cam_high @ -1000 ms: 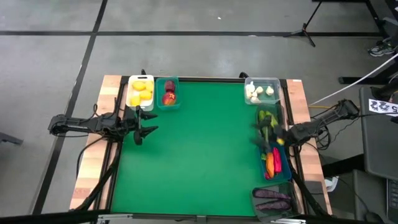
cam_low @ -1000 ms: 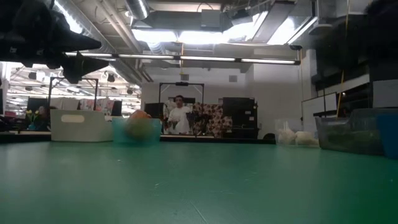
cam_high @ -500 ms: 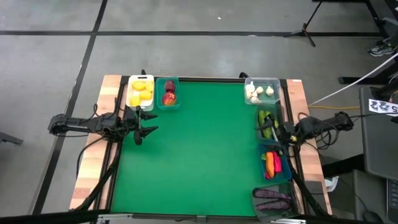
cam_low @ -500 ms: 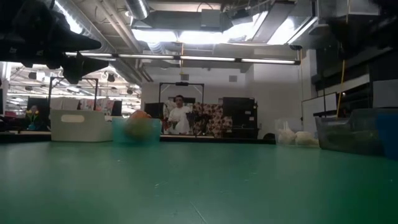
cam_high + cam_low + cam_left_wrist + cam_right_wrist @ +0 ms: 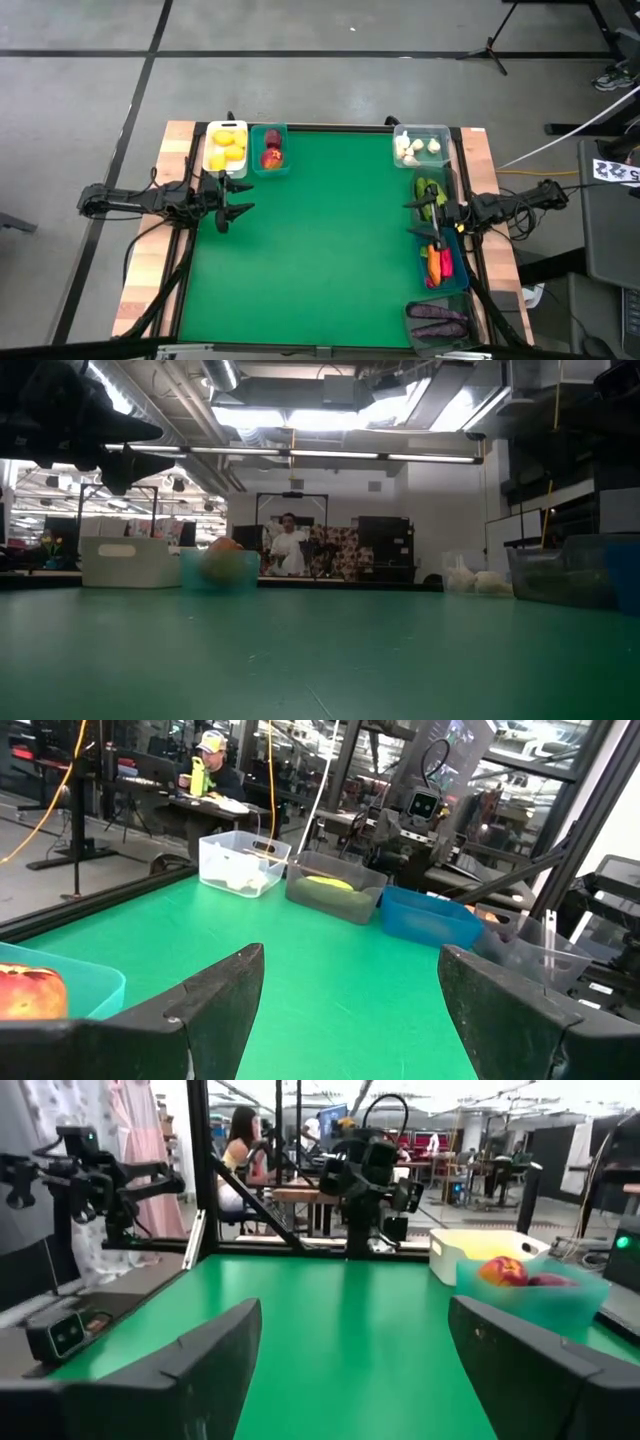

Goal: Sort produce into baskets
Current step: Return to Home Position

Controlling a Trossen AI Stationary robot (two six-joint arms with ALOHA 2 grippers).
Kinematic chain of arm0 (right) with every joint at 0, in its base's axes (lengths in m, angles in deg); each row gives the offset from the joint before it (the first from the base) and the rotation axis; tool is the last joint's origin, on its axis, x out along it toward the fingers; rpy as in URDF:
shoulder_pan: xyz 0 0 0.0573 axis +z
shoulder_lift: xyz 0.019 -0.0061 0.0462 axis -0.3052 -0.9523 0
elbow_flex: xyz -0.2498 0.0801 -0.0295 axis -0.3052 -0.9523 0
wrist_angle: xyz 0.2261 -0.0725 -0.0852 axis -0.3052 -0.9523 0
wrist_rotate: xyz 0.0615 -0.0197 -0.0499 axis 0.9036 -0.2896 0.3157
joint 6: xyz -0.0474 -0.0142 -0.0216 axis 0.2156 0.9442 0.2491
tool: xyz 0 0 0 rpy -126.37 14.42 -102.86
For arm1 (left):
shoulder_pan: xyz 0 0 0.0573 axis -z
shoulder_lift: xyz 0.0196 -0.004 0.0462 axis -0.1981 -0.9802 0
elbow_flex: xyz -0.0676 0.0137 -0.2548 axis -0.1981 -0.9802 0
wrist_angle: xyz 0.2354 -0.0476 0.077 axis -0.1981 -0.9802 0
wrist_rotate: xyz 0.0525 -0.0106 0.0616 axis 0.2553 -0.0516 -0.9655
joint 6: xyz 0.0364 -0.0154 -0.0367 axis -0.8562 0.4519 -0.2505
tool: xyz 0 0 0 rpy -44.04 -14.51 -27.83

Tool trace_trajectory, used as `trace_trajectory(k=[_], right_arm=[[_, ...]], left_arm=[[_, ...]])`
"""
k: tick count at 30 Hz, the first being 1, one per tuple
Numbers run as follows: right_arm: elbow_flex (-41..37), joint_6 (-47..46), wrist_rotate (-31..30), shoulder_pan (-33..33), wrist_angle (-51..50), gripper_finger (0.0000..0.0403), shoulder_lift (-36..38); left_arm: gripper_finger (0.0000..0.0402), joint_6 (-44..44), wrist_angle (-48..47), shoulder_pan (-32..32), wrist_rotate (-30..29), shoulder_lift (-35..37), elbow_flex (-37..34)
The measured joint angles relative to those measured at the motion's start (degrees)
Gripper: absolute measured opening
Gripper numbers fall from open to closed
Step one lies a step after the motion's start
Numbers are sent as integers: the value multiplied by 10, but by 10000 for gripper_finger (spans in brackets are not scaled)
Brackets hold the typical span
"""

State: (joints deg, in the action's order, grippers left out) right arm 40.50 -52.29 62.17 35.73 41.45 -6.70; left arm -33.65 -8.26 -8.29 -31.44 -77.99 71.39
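Note:
The baskets stand along the table's edges. At the far left are a white basket (image 5: 226,148) with yellow lemons and a teal basket (image 5: 270,150) with red apples. Down the right side are a clear basket (image 5: 420,145) with garlic, a dark grey basket (image 5: 432,190) with cucumbers, a blue basket (image 5: 440,262) with carrots and chilies, and a dark basket (image 5: 437,322) with eggplants. My left gripper (image 5: 238,205) hangs open at the left edge, pointing level across the mat. My right gripper (image 5: 418,221) is open and level above the right-hand baskets. Neither holds anything.
The green mat (image 5: 320,250) between the two rows of baskets is bare. In the left wrist view the clear basket (image 5: 240,865), the dark grey basket (image 5: 335,892) and the blue basket (image 5: 430,917) line the opposite edge. A person (image 5: 288,545) stands in the room beyond the table.
My right arm has barely moved, its gripper turning a little while staying level above the right-hand baskets. It has stayed open with nothing in it. The produce and baskets have not moved.

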Motion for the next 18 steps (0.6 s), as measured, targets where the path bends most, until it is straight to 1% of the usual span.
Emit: trace_trajectory(k=[3, 18], right_arm=[[0, -16, 0, 0, 0, 321, -7], [-1, -15, 2, 0, -1, 321, -7]], left_arm=[[296, 0, 0, 0, 0, 0, 0], [296, 0, 0, 0, 0, 0, 0]])
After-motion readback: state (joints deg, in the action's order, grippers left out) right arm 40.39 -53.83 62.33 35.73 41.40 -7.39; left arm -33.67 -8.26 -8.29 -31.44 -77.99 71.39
